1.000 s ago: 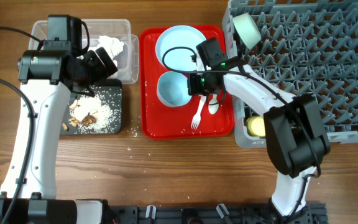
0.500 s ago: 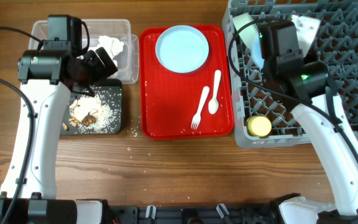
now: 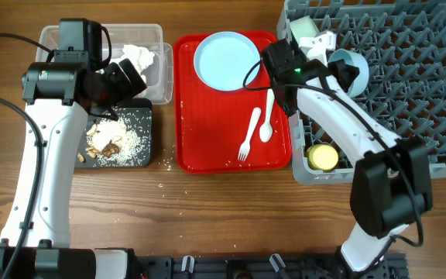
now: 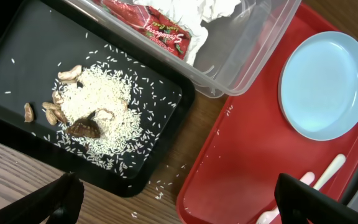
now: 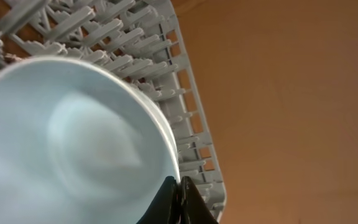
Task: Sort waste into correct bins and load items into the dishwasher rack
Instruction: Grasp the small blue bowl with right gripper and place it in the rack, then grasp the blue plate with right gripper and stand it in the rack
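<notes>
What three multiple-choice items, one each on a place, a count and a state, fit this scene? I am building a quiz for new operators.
1. Where is the yellow cup?
A. in the near-left corner of the dishwasher rack
B. in the clear tub
C. in the black tub

2. How many white utensils lie on the red tray?
A. one
B. two
C. four

3. How is the left tool?
A. open and empty
B. shut on tissue
C. shut on the plate

Key:
1 A: the cup sits inside that rack corner.
2 B: a fork and a spoon lie side by side.
3 A: its fingers stand wide apart with nothing between them.
</notes>
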